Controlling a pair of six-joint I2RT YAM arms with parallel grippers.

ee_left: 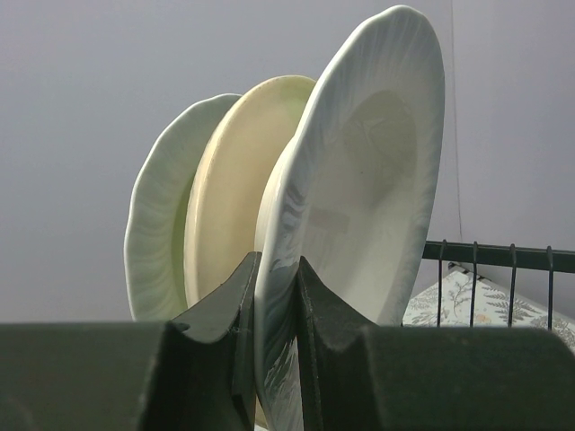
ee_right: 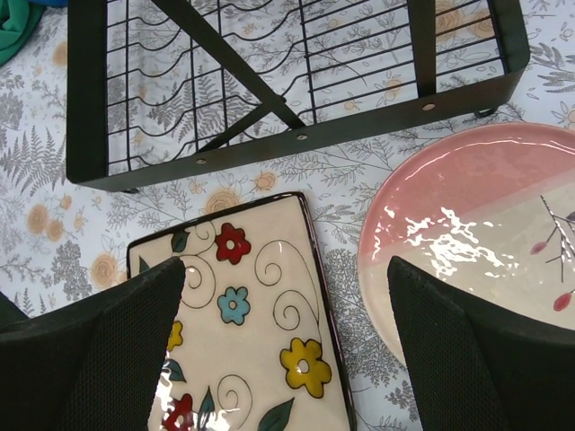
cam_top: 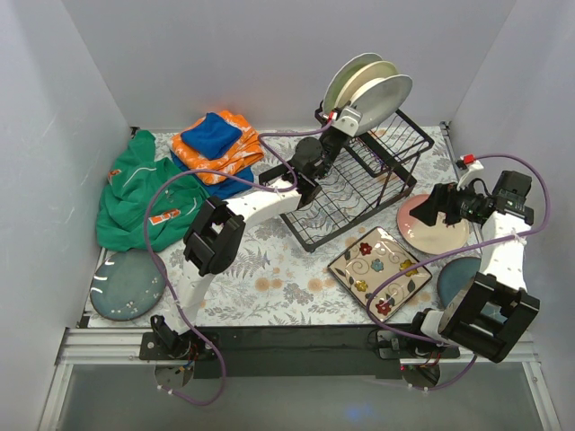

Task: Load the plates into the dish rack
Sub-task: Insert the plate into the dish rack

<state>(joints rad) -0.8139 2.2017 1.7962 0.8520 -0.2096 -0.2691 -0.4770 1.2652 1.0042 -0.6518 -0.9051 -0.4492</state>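
Left claw (ee_left: 274, 296) clamps a white plate (ee_left: 359, 197) at the dish rack (cam_top: 352, 199).

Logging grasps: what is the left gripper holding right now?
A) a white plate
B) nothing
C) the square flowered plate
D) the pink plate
A: the left gripper is shut on the rim of the white plate, which stands upright at the rack.

Bright, even overhead light, faint shadows. Glare flecks the pink plate (ee_right: 467, 197) beside the right pincer (ee_right: 286, 296). On the left pincer (ee_left: 277, 269) the fingers (ee_left: 216, 350) look dark and soft; the white plate (ee_left: 359, 206) between them, crisp.
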